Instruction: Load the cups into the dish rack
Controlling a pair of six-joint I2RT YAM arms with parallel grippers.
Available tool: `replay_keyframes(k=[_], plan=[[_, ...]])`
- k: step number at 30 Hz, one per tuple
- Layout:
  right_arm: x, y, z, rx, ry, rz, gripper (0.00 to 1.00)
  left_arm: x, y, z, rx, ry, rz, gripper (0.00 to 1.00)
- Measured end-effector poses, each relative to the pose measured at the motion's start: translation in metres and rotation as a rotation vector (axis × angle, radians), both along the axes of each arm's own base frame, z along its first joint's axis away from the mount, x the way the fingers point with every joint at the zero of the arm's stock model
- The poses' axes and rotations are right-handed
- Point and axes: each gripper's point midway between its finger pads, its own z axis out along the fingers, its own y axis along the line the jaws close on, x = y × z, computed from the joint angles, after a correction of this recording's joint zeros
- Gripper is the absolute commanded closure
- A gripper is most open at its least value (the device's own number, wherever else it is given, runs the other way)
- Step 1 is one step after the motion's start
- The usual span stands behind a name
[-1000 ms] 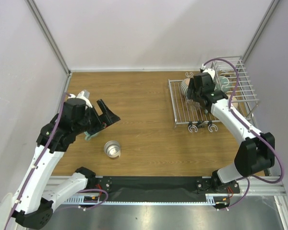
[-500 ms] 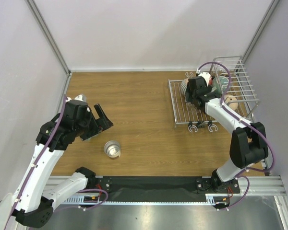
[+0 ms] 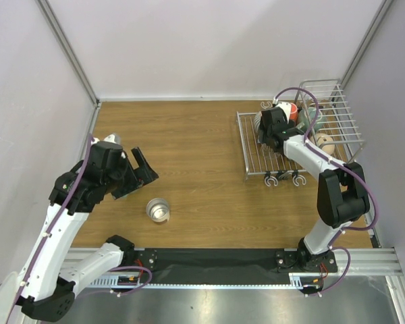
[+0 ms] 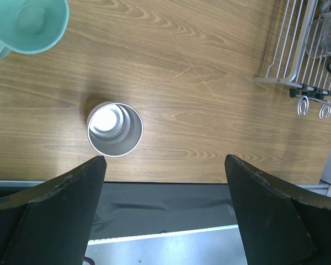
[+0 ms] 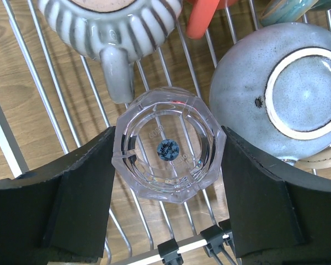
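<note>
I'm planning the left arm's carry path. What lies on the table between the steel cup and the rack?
Nothing. The left wrist view shows only bare table between the steel cup and the rack, and the top view agrees.

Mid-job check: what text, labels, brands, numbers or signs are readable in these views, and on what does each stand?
No text reads clearly in any view.
clear glass, base: faint embossed characters beside the blue centre dot, too blurred to read.
steel cup, dish rack, table: no lettering visible.
</note>
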Motion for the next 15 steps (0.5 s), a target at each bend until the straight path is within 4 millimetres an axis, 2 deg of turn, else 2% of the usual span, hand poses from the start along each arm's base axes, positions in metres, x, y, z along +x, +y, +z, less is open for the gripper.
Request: replay_keyframes(k=[1, 2, 3, 7, 8, 11, 12, 15], plan=[[0.0, 0.0, 0.0, 0.0, 0.0, 0.0, 0.5, 0.0, 0.0, 0.0, 0.0, 0.0, 0.0, 0.05], [0.0, 0.0, 0.0, 0.0, 0.0, 0.0, 0.34, 0.0, 0.0, 0.0, 0.0, 0.0, 0.0, 0.05], [0.0, 0.0, 0.0, 0.0, 0.0, 0.0, 0.29, 0.0, 0.0, 0.0, 0.0, 0.0, 0.0, 0.04], [-0.001, 0.0, -0.001, -0.002, 0.008, 0.0, 0.17, 0.001, 0.0, -0.002, 0.005, 0.009, -0.001, 0.04], [-0.002, -0.001, -0.001, -0.005, 0.012, -0.001, 0.1, 0.002, -0.001, -0.004, 0.01, 0.019, -0.001, 0.03], [-0.002, -0.001, 0.003, -0.008, 0.012, -0.004, 0.07, 0.002, 0.001, -0.013, 0.043, 0.065, -0.001, 0.03], [-0.002, -0.001, 0.005, -0.01, 0.012, -0.005, 0.01, 0.003, 0.002, -0.016, 0.053, 0.076, 0.001, 0.04], [-0.001, -0.001, 0.014, -0.009, 0.005, -0.007, 0.0, 0.004, 0.003, -0.031, 0.088, 0.133, 0.005, 0.06]])
